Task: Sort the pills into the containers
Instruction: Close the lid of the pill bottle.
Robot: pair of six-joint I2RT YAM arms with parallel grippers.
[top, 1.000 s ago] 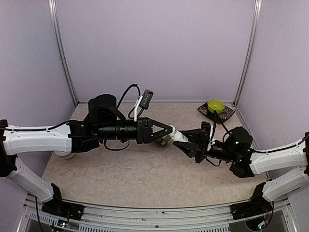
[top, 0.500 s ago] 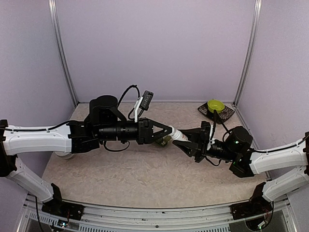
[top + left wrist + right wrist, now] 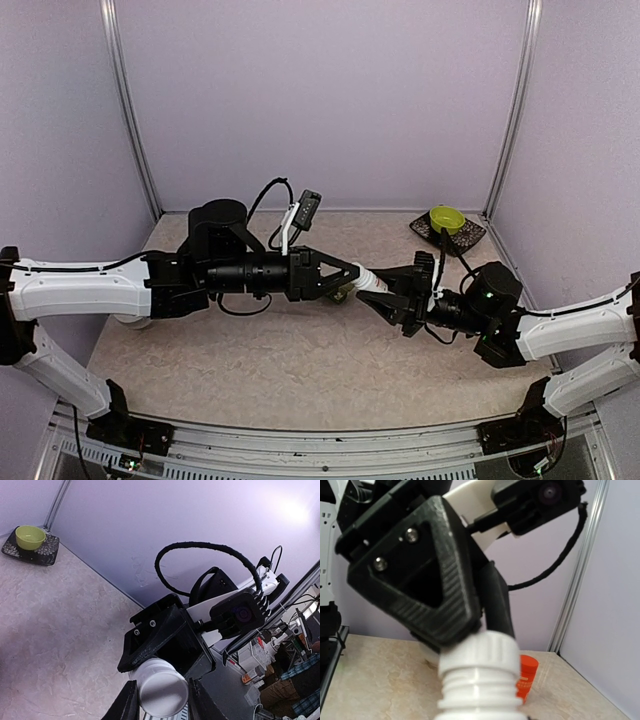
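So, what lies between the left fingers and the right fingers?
A white bottle fills that gap, gripped at both ends. The top external view shows it most clearly.

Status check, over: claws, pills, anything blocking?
Left claw shut on the cap of the white plastic screw-cap bottle, right claw shut on its body. Cap on. Yellow-green bowl far off, back right; nothing seen blocking.
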